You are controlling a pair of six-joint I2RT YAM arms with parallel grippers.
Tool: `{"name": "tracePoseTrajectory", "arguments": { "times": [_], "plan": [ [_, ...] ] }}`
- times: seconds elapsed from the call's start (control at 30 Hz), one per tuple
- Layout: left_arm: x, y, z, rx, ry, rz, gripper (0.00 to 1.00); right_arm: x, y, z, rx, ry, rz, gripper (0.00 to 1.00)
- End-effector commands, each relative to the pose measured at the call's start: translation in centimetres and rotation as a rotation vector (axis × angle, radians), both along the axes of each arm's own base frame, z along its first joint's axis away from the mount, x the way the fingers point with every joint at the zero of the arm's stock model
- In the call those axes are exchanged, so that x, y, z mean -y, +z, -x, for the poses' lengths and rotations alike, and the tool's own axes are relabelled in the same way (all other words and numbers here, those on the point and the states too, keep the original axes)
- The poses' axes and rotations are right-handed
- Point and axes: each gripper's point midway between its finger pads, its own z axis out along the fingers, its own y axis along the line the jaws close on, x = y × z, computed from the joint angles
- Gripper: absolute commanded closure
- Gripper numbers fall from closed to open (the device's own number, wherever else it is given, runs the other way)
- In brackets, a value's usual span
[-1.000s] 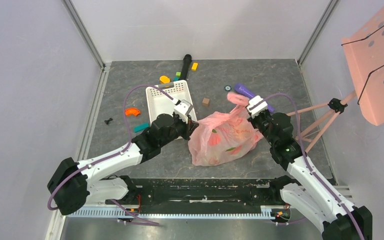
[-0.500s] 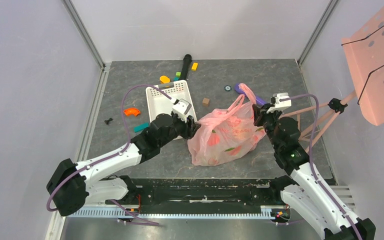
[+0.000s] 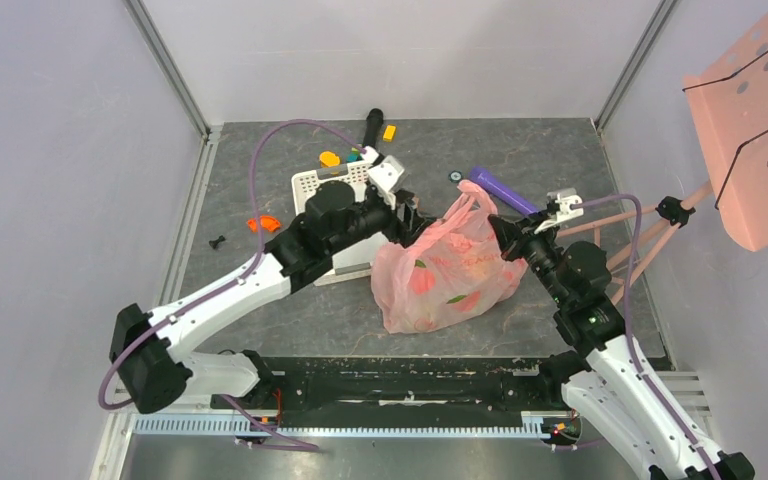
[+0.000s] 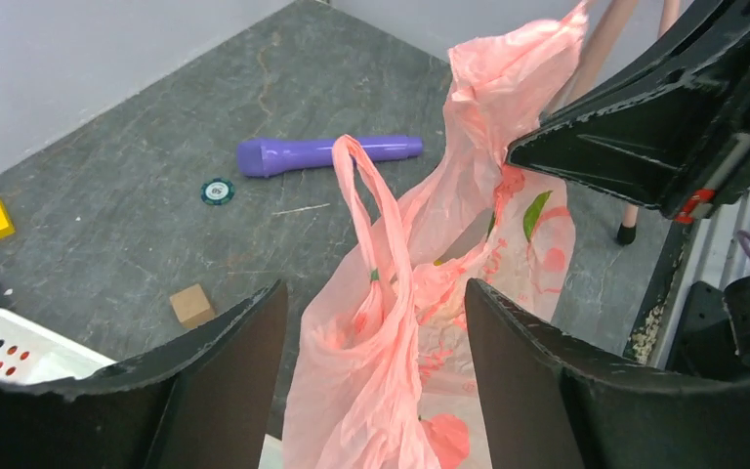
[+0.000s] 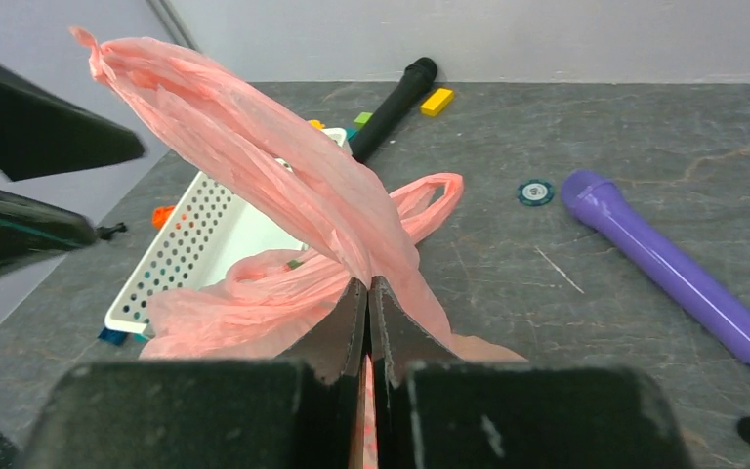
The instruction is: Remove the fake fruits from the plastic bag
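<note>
The pink plastic bag (image 3: 440, 272) lies slumped at the table's middle. The red and green fruit shapes (image 3: 423, 280) are printed on its film. My left gripper (image 3: 412, 212) hovers at the bag's upper left, open. In the left wrist view one loop handle (image 4: 371, 195) rises between the wide-apart fingers (image 4: 225, 381) of the left gripper (image 4: 373, 313), with nothing pinching it. My right gripper (image 3: 498, 228) is shut on the bag's right top edge. In the right wrist view the right gripper (image 5: 368, 285) clamps a stretched pink strip (image 5: 283, 186).
A white perforated basket (image 3: 312, 185) sits under my left arm, with small coloured blocks (image 3: 330, 158) and a black cylinder (image 3: 373, 125) behind it. A purple cylinder (image 3: 505, 192) and a small round token (image 3: 455, 176) lie behind the bag. A pink perforated stand (image 3: 750, 130) on legs (image 3: 640, 240) is at right.
My left gripper let go, opened and swung back and right over the basket to the bag's handle. My right gripper, still shut on the bag, lifted its edge.
</note>
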Motion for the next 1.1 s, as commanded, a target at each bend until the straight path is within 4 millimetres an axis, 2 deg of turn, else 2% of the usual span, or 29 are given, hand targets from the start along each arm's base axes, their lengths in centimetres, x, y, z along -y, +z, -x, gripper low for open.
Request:
{"name": "tracePoseTrajectory", "arguments": {
  "times": [0.0,0.2,0.5,0.8,0.83,0.9,0.93,0.97,1.0,1.07],
  "plan": [
    [2.0,-2.0,0.2,0.014,-0.091,-0.131,0.26,-0.7,2.6,0.9,0.051,0.051,-0.050,1.00],
    [4.1,-4.4,0.2,-0.005,-0.117,-0.246,0.25,-0.4,3.2,1.1,0.056,0.040,-0.056,1.00],
    [6.1,-7.0,-1.9,-0.016,-0.091,-0.357,0.25,-0.1,3.7,1.7,0.062,0.036,-0.061,1.00],
    [5.8,-9.0,-4.7,0.026,0.007,-0.465,0.29,0.1,3.9,2.0,0.068,0.035,-0.062,1.00],
    [5.7,-9.1,-4.9,0.030,0.017,-0.470,0.34,0.0,3.9,2.0,0.068,0.036,-0.062,1.00],
    [5.7,-8.9,-5.1,0.038,0.022,-0.475,0.59,0.1,4.0,2.1,0.071,0.033,-0.062,1.00],
    [5.7,-8.8,-5.2,0.040,0.026,-0.474,0.75,0.2,4.0,2.1,0.072,0.032,-0.061,1.00],
    [5.8,-8.5,-5.3,0.041,0.030,-0.467,0.84,0.2,4.0,2.1,0.073,0.028,-0.063,1.00],
    [5.8,-8.2,-5.2,0.043,0.031,-0.458,0.93,0.3,4.0,2.0,0.072,0.023,-0.063,1.00],
    [5.9,-7.2,-5.1,0.052,0.028,-0.430,0.98,0.6,4.0,1.9,0.069,0.003,-0.071,1.00]
  ]
}}
